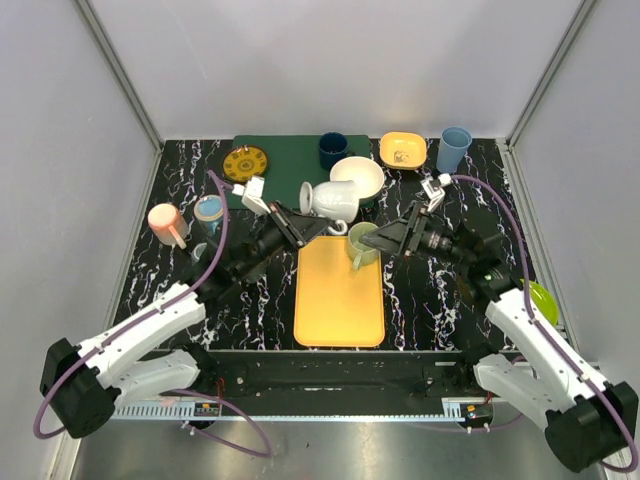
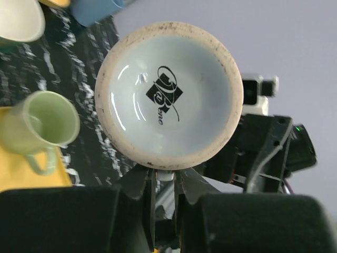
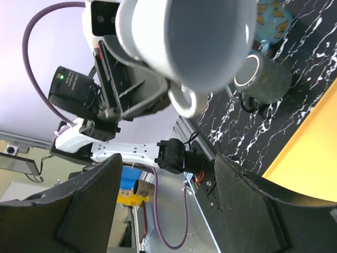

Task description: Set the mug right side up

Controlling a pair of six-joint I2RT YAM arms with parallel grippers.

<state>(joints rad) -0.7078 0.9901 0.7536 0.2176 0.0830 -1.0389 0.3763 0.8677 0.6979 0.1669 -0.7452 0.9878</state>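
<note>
Mug of white ceramic [image 1: 332, 199] hangs in the air on its side, over the far end of a flat yellow plastic tray [image 1: 338, 300] that lies by the middle of the worktop's near edge. The left gripper [image 1: 303, 224] grasps it. Its fingers are clenched close together on a small white part just under the mug's base, and which part cannot be told.

Only the left wrist view shows the mug's underside: a pale glazed disc with a black diamond logo. Looping script on the logo seems to begin "De"; the rest cannot be read.

The right wrist view shows the mug's open mouth, shaded inside, and its ring handle, with the left arm behind. This view also shows a dark grey cup with a pale rim [image 3: 263, 76] standing on the black marbled worktop [image 3: 295, 47].

The right gripper [image 1: 386, 238] is released, its 2 fingers [image 3: 89, 211] spread wide with nothing between them. The top view places it just beside a pale green mug [image 1: 362, 245], upright on the tray's far right corner.

Near the far edge stand a white bowl [image 1: 358, 178], a dark blue mug [image 1: 333, 150] and a yellow bowl [image 1: 402, 150].
</note>
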